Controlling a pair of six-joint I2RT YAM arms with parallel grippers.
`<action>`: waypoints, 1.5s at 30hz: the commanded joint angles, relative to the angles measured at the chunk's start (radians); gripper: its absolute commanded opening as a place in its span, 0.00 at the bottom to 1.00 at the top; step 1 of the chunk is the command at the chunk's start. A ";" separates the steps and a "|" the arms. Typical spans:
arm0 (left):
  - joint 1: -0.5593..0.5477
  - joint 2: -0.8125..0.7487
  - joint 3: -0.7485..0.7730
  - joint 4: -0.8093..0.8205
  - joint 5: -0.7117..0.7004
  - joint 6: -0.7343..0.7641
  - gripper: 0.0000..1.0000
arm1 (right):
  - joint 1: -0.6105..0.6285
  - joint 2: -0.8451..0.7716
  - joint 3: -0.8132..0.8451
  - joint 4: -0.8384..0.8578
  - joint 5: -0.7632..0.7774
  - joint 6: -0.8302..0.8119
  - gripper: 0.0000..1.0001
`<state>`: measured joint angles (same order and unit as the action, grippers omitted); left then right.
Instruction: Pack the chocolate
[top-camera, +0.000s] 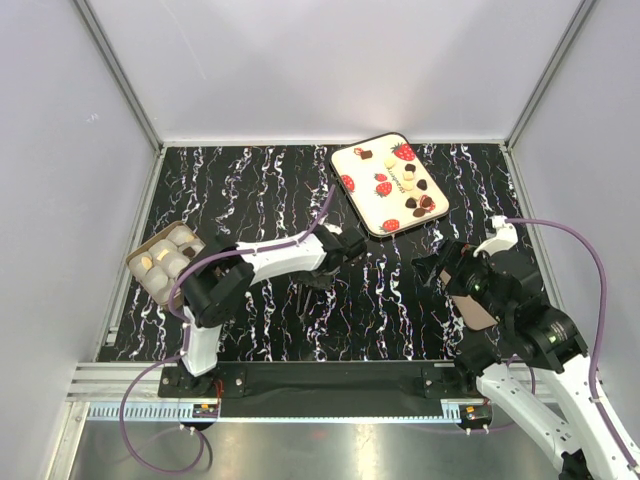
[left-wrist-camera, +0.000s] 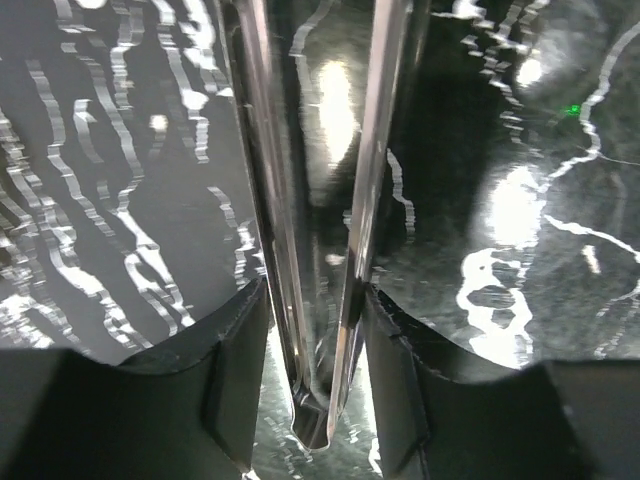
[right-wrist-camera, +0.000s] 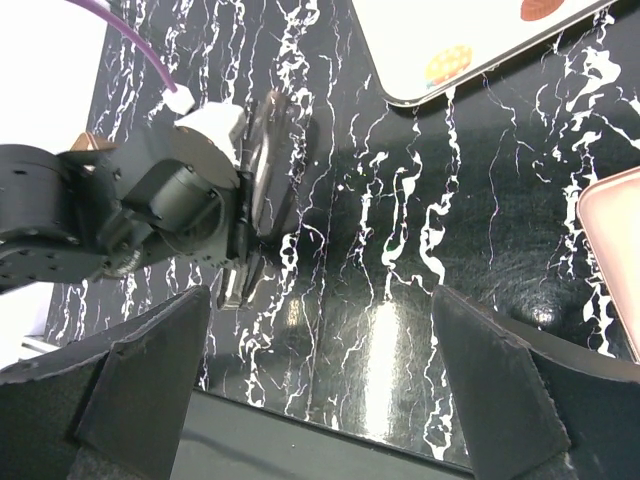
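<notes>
left gripper: closed partway on a pair of shiny metal tweezers. Its black fingers press the blades from both sides. The blades sit a little apart, and I can't see anything between them.
where that arm is: over the middle of the black marble-look table with white veins, roughly between the box and the tray. The tweezers lie roughly level along the surface.
right gripper: jaws spread as wide as they go, holding nothing. It hangs over the right side of the table, near the tray's closest corner.
chocolate: tiny dark brown and creamy white pieces scattered over the cream rectangular tray with red strawberry prints. The tray sits toward the far right of the table, turned at an angle.
box: a tan cardboard box with round cells at the left edge of the table. The cells look pale, with one yellowish bit and one dark bit. From up here I honestly can't tell which of those are pieces.
lid: a flat brown rounded-rectangle lid lies on the table, partly under the right arm. The right wrist view only catches its pinkish edge.
</notes>
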<state>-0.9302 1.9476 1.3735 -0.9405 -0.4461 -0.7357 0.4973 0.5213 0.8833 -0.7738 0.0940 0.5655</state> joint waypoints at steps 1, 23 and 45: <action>-0.007 -0.009 -0.010 0.071 0.043 -0.019 0.46 | 0.007 0.006 0.049 0.010 0.039 0.004 1.00; 0.348 -0.355 -0.014 0.258 0.359 0.127 0.99 | 0.009 0.489 0.175 0.022 0.087 0.198 1.00; 0.610 -1.030 -0.424 0.382 0.395 0.234 0.99 | 0.512 1.378 0.560 0.090 0.421 0.514 1.00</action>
<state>-0.3241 0.9745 0.9436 -0.5697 -0.0566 -0.5636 0.9977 1.8996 1.4502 -0.7002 0.4374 1.0260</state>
